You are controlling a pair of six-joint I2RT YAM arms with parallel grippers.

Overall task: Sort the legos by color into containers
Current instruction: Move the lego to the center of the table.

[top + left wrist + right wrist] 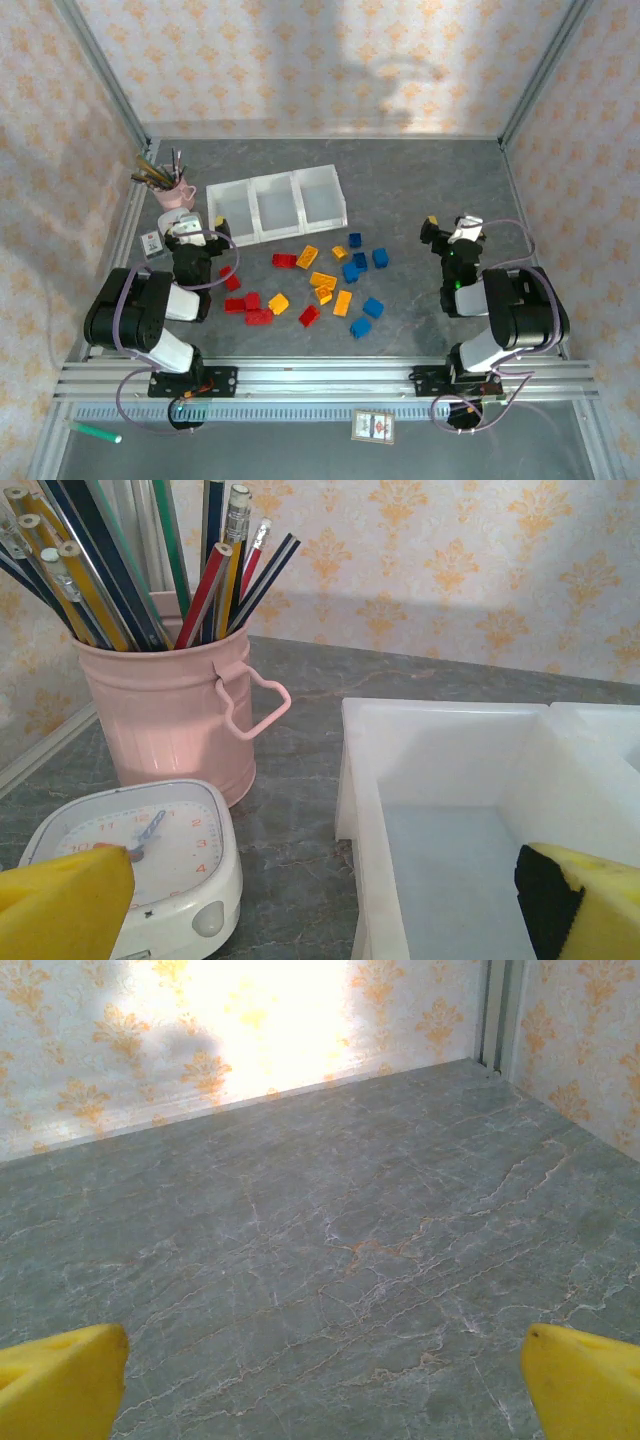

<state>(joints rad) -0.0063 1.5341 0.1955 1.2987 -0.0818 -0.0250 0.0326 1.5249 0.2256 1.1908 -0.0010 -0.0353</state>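
Observation:
Several red legos (250, 304), yellow-orange legos (324, 283) and blue legos (358, 262) lie scattered on the table between the arms. The containers (275, 205), three joined translucent white bins, stand behind them; the left bin's inside (470, 810) looks bare. My left gripper (194, 233) is open beside the left bin, its yellow fingers (60, 910) wide apart with nothing between them. My right gripper (450, 228) is open over bare table at the right, fingers (585, 1385) spread and holding nothing.
A pink cup of pens and pencils (165, 710) stands left of the bins. A small white clock (150, 865) lies just in front of it, close to my left gripper. A green marker (95, 432) and a small card (373, 427) lie at the near edge.

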